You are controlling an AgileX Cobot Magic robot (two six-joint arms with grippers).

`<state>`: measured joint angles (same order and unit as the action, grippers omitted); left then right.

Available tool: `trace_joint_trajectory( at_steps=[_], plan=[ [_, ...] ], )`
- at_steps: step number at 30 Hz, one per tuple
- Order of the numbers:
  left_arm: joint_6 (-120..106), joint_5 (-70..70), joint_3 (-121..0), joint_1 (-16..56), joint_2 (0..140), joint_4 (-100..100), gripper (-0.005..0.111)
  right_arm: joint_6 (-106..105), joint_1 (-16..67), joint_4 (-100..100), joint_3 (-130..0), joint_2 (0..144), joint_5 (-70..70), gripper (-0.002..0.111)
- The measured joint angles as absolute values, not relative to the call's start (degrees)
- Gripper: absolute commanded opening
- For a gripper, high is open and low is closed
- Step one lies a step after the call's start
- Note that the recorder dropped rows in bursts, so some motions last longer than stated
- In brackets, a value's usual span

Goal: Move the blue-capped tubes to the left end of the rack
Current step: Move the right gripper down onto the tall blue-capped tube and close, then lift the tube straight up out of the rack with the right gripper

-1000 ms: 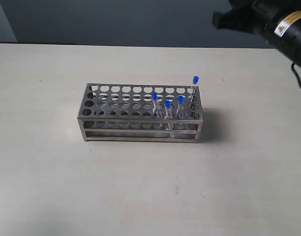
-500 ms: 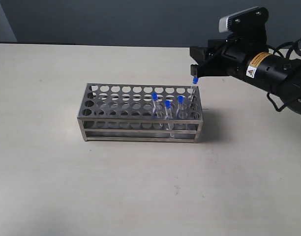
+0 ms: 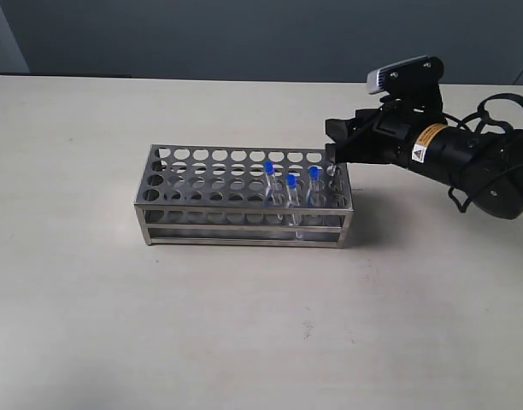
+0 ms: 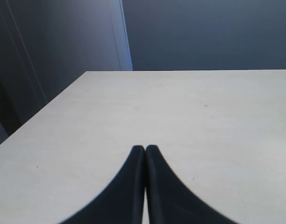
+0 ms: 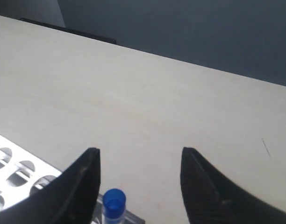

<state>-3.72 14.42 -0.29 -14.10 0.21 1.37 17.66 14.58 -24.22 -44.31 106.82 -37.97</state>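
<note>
Right end effector (image 3: 333, 152) has come down from the upper right of the exterior view to the far right corner of the rack (image 3: 193, 224). Its jaws stand half open. The right wrist view shows one blue cap (image 5: 114, 201) between its fingers (image 5: 82, 179), close beside one of them and not clamped; contact cannot be confirmed. Blue-capped tubes (image 3: 290, 192): three stand upright in holes at the rack's right end, and the fourth, at the far right corner, is hidden behind the end effector in the exterior view. Rack rests on the pale surface (image 3: 244, 333). Left end effector (image 4: 145, 148) hangs over bare surface, jaws pressed together, holding nothing.
</note>
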Motion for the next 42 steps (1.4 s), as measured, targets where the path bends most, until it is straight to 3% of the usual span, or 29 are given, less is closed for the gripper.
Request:
trace_joint_trajectory(
  at_steps=[21,25,30,42],
  plan=[
    [-3.7,14.4,-0.3,-14.1,0.2,1.4,0.000,18.0,14.6,-26.3,-47.0,111.8,-39.0,0.051],
    [-3.7,14.4,-0.3,-14.1,0.2,1.4,0.000,18.0,14.6,-26.3,-47.1,112.6,-38.5,0.035],
    [-3.7,14.4,-0.3,-14.1,0.2,1.4,0.000,19.0,14.9,-27.9,-47.1,112.7,-39.4,-0.001],
    [-3.7,14.4,-0.3,-14.1,0.2,1.4,0.000,20.0,15.1,-28.3,-47.1,112.8,-39.6,0.000]
  ],
)
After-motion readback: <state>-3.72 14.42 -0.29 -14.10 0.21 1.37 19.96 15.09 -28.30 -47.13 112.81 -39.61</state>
